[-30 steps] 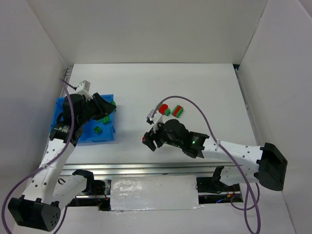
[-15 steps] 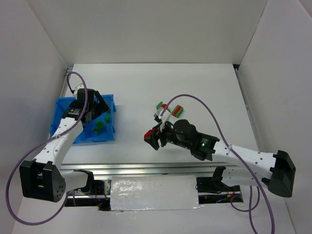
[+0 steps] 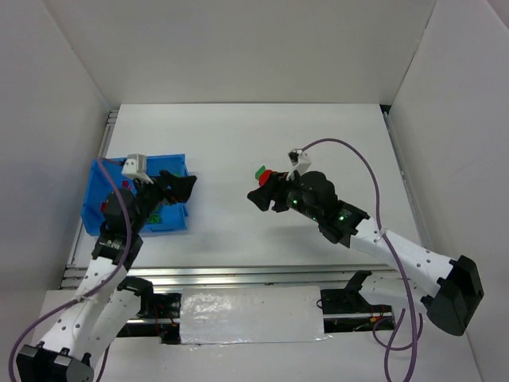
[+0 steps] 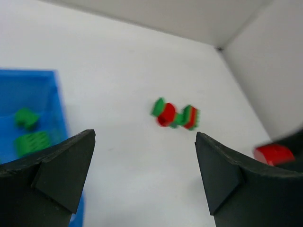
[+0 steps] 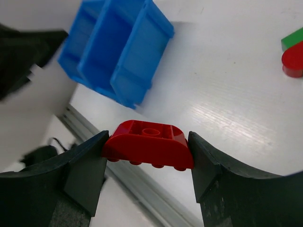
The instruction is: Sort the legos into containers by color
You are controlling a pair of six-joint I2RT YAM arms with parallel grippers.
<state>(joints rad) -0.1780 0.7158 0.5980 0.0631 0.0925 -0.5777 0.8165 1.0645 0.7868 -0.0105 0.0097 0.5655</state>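
Top external view showed my right gripper [image 3: 261, 197] higher in the frame than half a second earlier, when it had sat lower, nearer the bottom rail. It had risen toward the centre, and the arm behind it now covered most of the loose legos [image 3: 267, 176], which had been plainly visible before; only a green edge and a red bit peeked out at the gripper's upper side. On the right wrist view both fingers were clamped against the ends of a red brick [image 5: 149, 144], studs pointing down, held above the white table [image 3: 318, 135]. The blue bin [image 5: 137, 56] sat in the upper left of that picture, well apart from the brick.

My left gripper [image 3: 179, 188] had changed too. Half a second ago it hung over the bin; now its fingers reached past the bin's right edge, toward the middle of the frame. On the left wrist view its fingers were spread wide with nothing between them. At the left of that picture I saw green bricks [image 4: 29, 130] lying inside the bin, though I could not tell which compartment held them
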